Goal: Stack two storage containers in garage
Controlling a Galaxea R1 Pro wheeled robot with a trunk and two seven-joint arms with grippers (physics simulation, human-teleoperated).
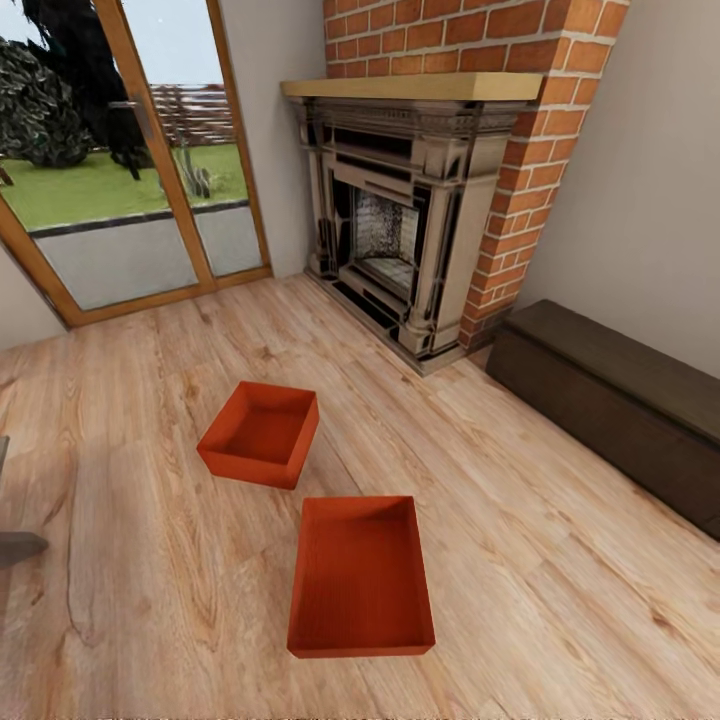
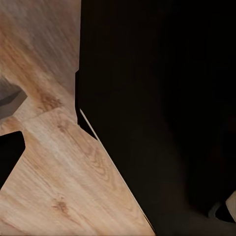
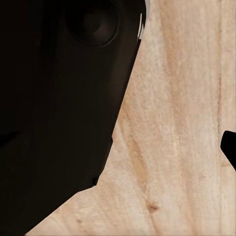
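1. Head view. We are in the living room: two matching red-orange bins sit on the wood-plank floor (image 1: 150, 560), in front of the fireplace (image 1: 400, 230) and the glass doors (image 1: 130, 170). The near bin (image 1: 360, 575) lies lengthwise just ahead of us; the far bin (image 1: 260, 432) sits just beyond it toward the doors, turned at an angle, the two close but apart. Both are upright, open-topped and hold nothing. A dark bench (image 1: 620, 400) runs along the wall at our right.

2. Handling. We judge the bins to be stiff, light and smooth-walled. With low straight walls and no handles, the rim of a long wall is the natural hold; a one-sided pinch may let the bin tilt, so we would favour a grip on each of two opposite walls.

3. Left wrist view. We see floor planks beside a large dark mass close to the lens, probably our own body, which suggests the arm hangs low at our side. We cannot tell how far this pincer is spread.

4. Right wrist view. The same: a dark shape and bare planks. Its pincer state cannot be told either.
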